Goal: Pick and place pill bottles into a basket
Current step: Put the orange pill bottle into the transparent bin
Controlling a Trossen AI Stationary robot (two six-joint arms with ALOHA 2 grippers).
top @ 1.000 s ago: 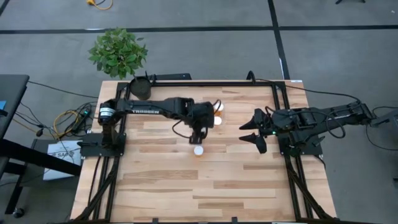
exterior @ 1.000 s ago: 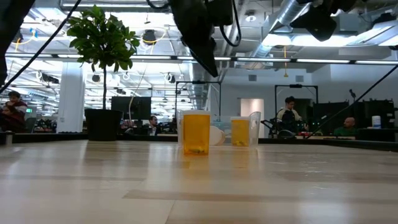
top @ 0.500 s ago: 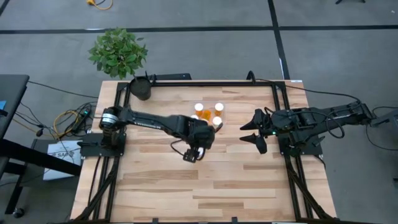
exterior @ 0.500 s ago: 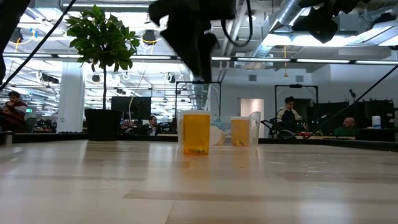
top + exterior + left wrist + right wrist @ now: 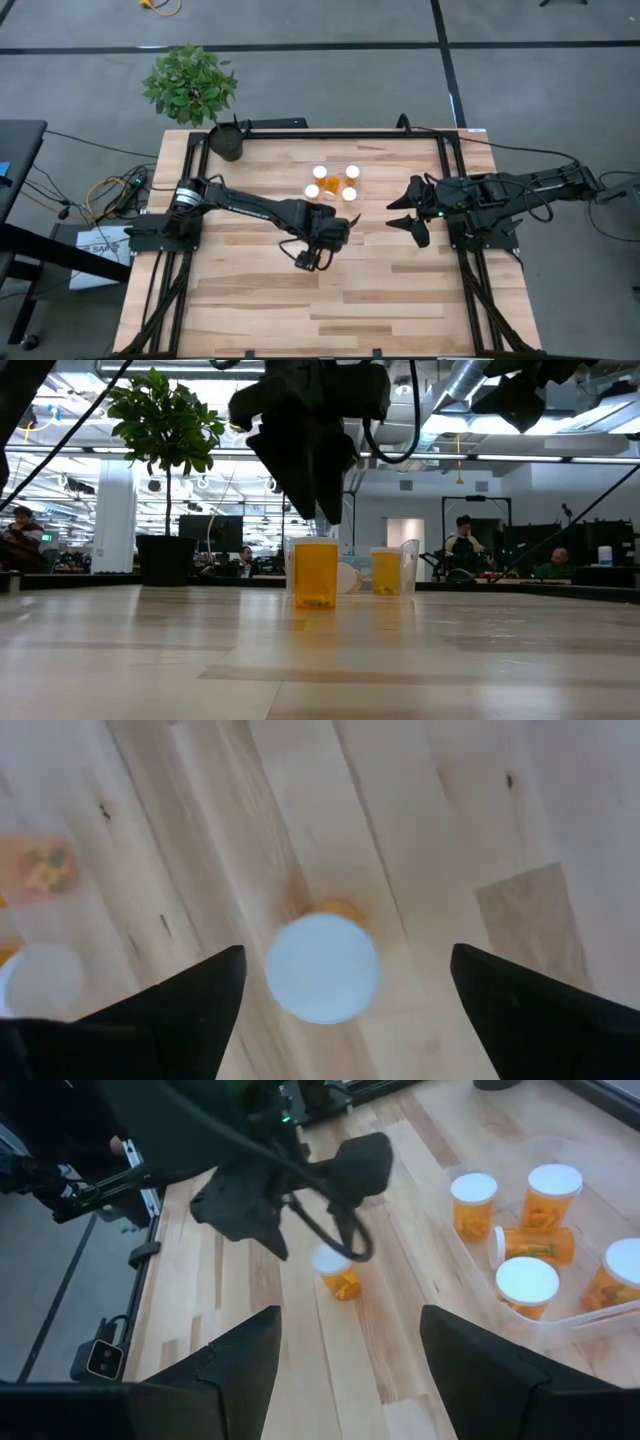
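1. Left wrist view looks straight down between the left claw's (image 5: 340,995) two dark fingers (image 5: 190,1005), which stand wide apart with nothing between them but air; a lone pill bottle (image 5: 322,967) stands upright on the table (image 5: 450,810) below, its white cap centred in the gap.
2. From above, the left claw (image 5: 312,256) hangs over the middle of the table (image 5: 240,300), its arm reaching in from the left, and the claw body hides the lone bottle there.
3. Seen from the right wrist, that bottle (image 5: 334,1272) stands just under the left claw (image 5: 270,1230), apart from the others; whether the fingertips reach cap height is hard to judge.
4. The basket (image 5: 560,1325) lies beyond the lone bottle, toward the far middle of the table, and holds the other pill bottles: four upright (image 5: 527,1283) and one lying on its side (image 5: 530,1242) among them.
5. At table height, an orange bottle (image 5: 316,573) stands under the dark left claw (image 5: 315,480).
6. The right claw (image 5: 403,211) waits at the right side of the table, fingers spread wide and holding nothing.
7. A dark pot (image 5: 227,141) sits at the far left corner of the table, with a leafy plant (image 5: 190,83) growing in it.
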